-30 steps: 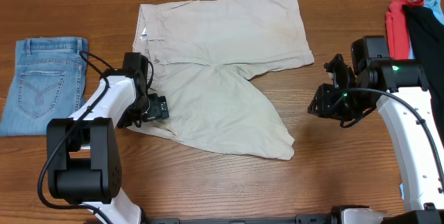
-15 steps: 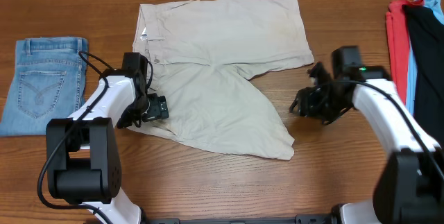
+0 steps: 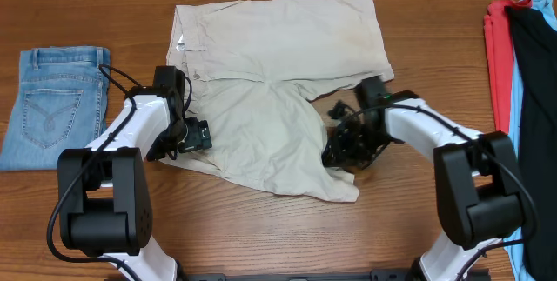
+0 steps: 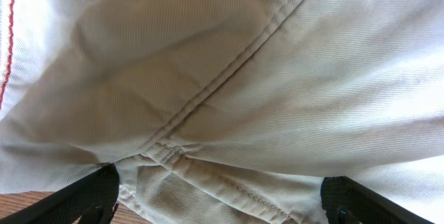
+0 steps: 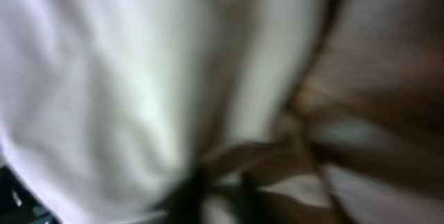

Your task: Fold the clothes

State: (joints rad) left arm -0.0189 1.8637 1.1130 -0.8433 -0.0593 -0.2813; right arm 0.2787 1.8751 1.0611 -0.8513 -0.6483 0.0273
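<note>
Where the shorts (image 3: 278,90) lie spread across the middle of the table (image 3: 261,246), we see from overhead their waistband to the left. One leg lies flat toward the far edge, and the other slants toward the near right.

The left gripper (image 3: 185,135) sits at the shorts' left edge, below the waistband. Overhead hides how it stands, but the left wrist view shows it. Its fingers (image 4: 90,196) are spread wide at the bottom corners, and pale twill with a double-stitched seam (image 4: 229,71) fills the space between and above them.

The right gripper (image 3: 345,152) rests on the hem of the nearer leg, and from above its dark body covers the tips. Its own camera is badly blurred, giving only pale cloth on the left, brown on the right and a dark shape low in the middle. Its jaws are drawn together, but we cannot tell whether any cloth is caught between them.

Further out, folded jeans (image 3: 54,103) lie well apart at the left. A red garment (image 3: 496,42), a light-blue garment (image 3: 515,81) and a black garment (image 3: 535,55) overlap at the right edge. Only the overhead view shows these.
</note>
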